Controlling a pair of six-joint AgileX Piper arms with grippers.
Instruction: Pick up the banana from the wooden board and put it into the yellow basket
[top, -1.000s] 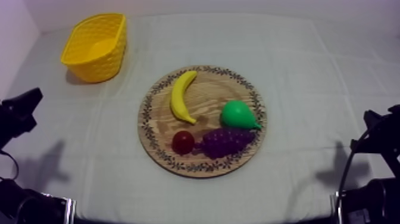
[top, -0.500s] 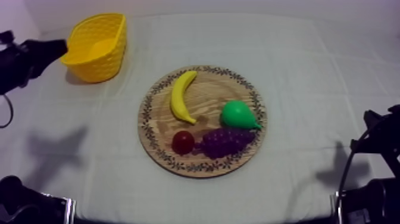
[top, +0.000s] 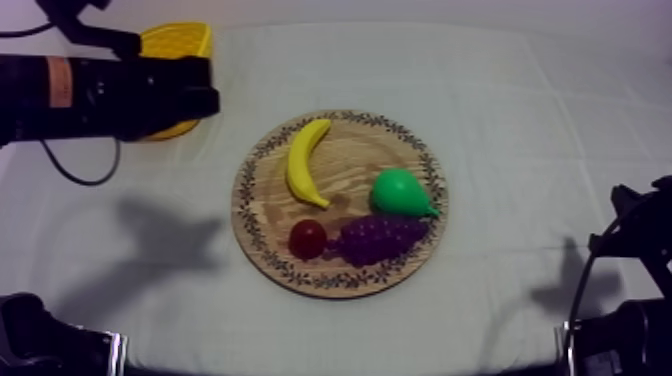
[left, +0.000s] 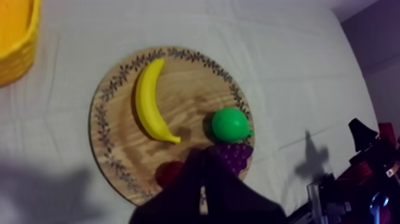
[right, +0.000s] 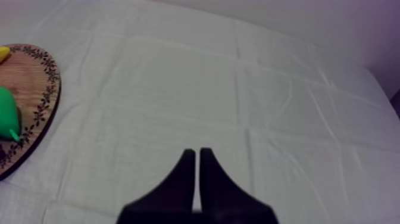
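The yellow banana (top: 305, 160) lies on the left part of the round wooden board (top: 340, 140), curved, with one end toward the small red fruit (top: 307, 238). My left arm (top: 120, 95) reaches in from the upper left, high above the yellow basket (top: 178, 40), and covers most of it. Its tip stops left of the board. My left gripper (left: 200, 156) is shut, a narrow wedge hanging high near the basket, left of the board. My right gripper (right: 196, 154) is shut over bare cloth, to the right of the board (right: 36, 77).
A green pear (top: 400, 192) and purple grapes (top: 380, 238) lie on the right half of the board. My right arm (top: 635, 235) rests low at the table's right side. The left arm casts a shadow on the cloth left of the board.
My left arm has risen from the lower left and swung in at the upper left, and now stretches across the basket toward the board. The right arm and the fruit have not moved.
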